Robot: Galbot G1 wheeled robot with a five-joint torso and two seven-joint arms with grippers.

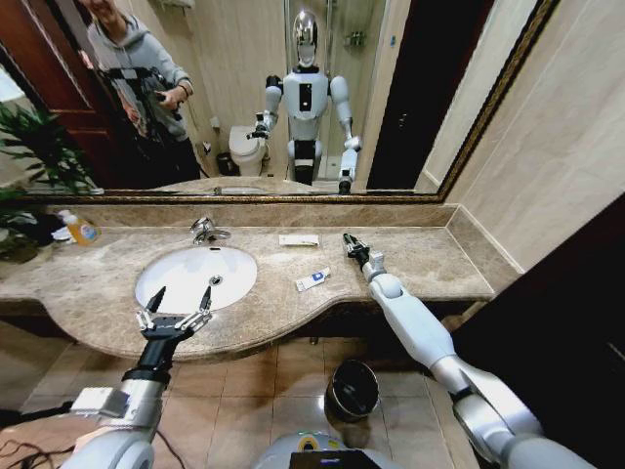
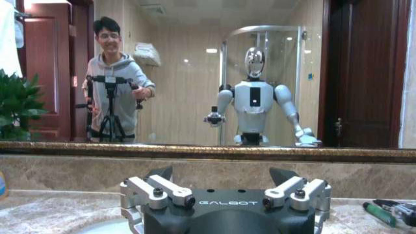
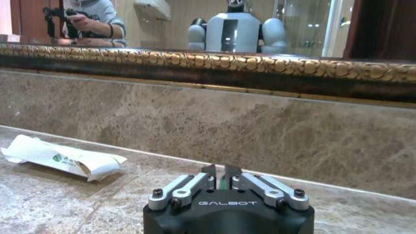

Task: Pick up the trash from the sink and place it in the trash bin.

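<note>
Left pincer (image 1: 180,298) agape over sink (image 1: 161,283)

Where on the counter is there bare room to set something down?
Bare marble lies between the sink and the white-blue packet, and along the counter's right end past the right gripper. It is crowded behind the faucet side: flat packet, soap bottle.
</note>
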